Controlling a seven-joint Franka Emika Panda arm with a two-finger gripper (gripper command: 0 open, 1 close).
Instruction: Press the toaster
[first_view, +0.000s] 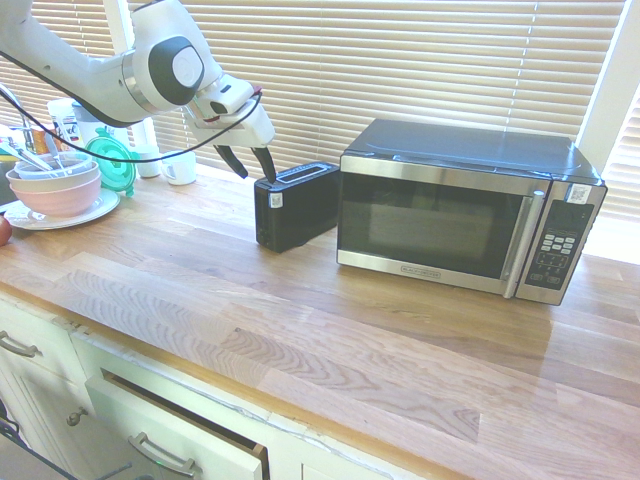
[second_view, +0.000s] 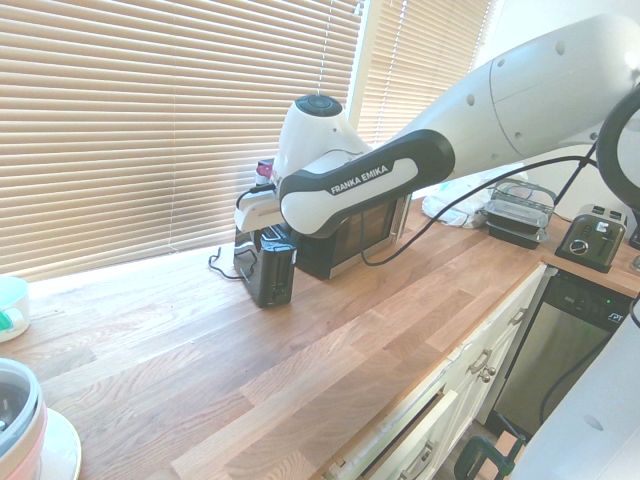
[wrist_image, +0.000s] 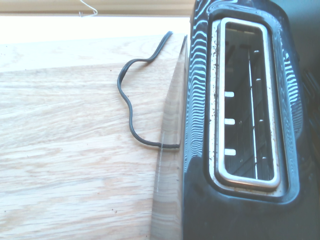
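Note:
The toaster (first_view: 295, 205) is a small black box with a long top slot and a white sticker on its near end. It stands on the wooden counter just left of the microwave. My gripper (first_view: 253, 170) hangs over the toaster's left end, fingers pointing down and spread apart, open with nothing between them. One fingertip (first_view: 269, 176) is right at the top edge of that end. From the other side, the toaster (second_view: 268, 268) sits under my wrist. The wrist view looks straight down into the toaster (wrist_image: 247, 105) and its slot.
A steel-and-black microwave (first_view: 465, 205) stands close against the toaster's right. The toaster's black cord (wrist_image: 131, 100) curls on the counter behind it. Stacked bowls on a plate (first_view: 55, 190) and a white mug (first_view: 180, 166) sit at the left. Window blinds run behind.

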